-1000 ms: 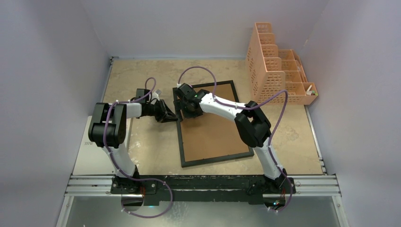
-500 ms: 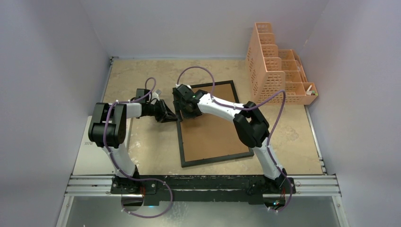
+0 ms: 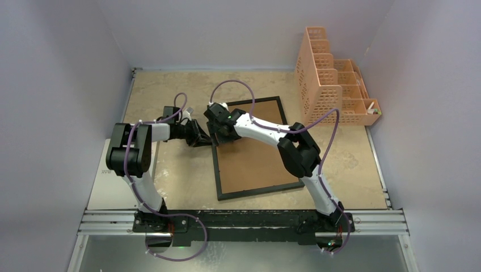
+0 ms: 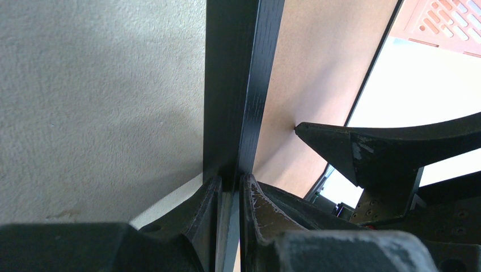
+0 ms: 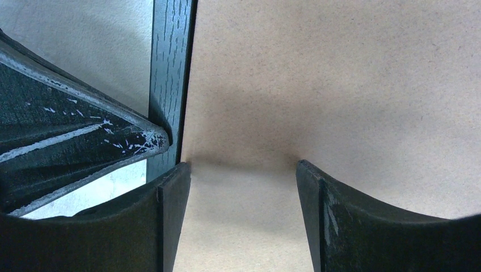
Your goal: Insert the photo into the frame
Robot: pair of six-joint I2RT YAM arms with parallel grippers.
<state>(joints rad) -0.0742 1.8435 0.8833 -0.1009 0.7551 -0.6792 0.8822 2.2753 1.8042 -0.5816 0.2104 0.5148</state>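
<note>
**Item 1. Frame** [image 3: 260, 190]: thin, black and rectangular. It lay flat on the table [image 3: 170, 93] with its brown backing board [image 3: 252, 161] turned upward. It sat slightly skewed, its long sides running away from the arm bases.

**Item 2. Left claw** [image 4: 230, 184]: narrow, clamped on the frame's left rail [image 4: 232, 85] towards the frame's far-left corner. One finger [image 4: 204, 207] sat on the outer side of the rail, over the table. The other sat on the inner side, next to the board. The arm came in low from the frame's left.

**Item 3. Right claw** [image 5: 244, 170]: spread wide and gripping nothing, pointed down at the backing board just inside the frame's left rail. One fingertip [image 5: 173, 192] stood beside the rail's inner edge, and the other stood further in over bare board. Whether the tips actually touched the board could not be told. The left claw's finger lay just beside it, across the rail.

**Item 4. Mesh organizer** [image 3: 329, 85]: peach, with stepped compartments. It stood beyond the frame's far-right corner, near the frame but apart from it.

**Item 5. White panel** [image 3: 108, 190]: flat, well to the left of the frame, partly under the left arm.
</note>
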